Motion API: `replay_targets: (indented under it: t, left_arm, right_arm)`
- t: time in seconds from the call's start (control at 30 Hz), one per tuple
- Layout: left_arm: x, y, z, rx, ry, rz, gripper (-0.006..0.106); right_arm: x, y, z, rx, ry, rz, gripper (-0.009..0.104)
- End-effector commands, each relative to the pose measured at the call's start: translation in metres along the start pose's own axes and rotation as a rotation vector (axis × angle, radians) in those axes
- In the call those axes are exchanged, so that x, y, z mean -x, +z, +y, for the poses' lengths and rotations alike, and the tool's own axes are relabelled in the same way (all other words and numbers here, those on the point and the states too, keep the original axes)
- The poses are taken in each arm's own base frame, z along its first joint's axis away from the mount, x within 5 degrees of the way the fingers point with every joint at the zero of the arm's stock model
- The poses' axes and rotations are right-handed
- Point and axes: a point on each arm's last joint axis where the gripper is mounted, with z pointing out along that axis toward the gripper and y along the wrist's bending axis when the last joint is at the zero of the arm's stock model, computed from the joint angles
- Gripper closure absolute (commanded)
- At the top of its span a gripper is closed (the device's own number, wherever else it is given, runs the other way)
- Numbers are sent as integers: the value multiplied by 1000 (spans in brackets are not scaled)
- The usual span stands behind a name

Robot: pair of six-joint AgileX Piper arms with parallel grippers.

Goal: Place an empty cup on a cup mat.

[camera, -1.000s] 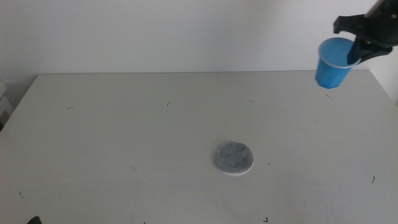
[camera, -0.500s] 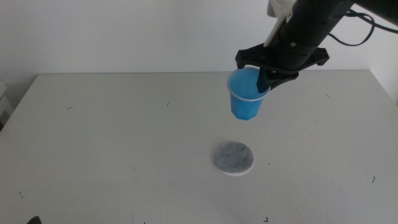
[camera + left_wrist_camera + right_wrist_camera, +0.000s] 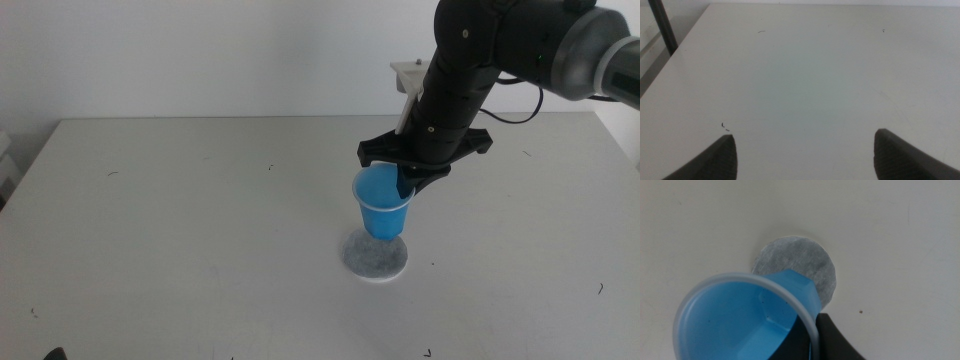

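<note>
Cup (image 3: 383, 202) upright directly over cup mat (image 3: 376, 256) near table (image 3: 180, 220) centre, contact unclear

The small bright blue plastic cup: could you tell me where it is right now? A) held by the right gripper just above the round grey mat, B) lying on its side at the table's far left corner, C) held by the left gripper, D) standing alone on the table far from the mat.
A: the right gripper pinches the small bright blue plastic cup at its rim, directly over the round mottled grey cup mat.
</note>
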Motion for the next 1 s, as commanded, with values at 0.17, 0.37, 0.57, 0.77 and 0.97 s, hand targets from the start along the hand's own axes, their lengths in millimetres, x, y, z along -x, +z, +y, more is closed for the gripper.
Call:
replay_targets:
  t: [0.17,0.37,0.57,0.77,0.97]
  left_arm:
    - [8,-2,-1,-11,-11,-86,-5]
    - [8,-2,-1,-11,-11,-86,-5]
    - [8,-2,-1,-11,-11,-86,-5]
    - [8,-2,-1,-11,-11,-86,-5]
    - [8,-2,-1,-11,-11,-86,-5]
  right_arm:
    - [5,10,1,6,-11,-49,96]
    - [6,31,0,-4,-9,-1,96]
    - [5,37,0,0,-25,18,96]
    - [5,37,0,-5,-46,21,96]
    - [6,32,-1,-10,-51,3,68]
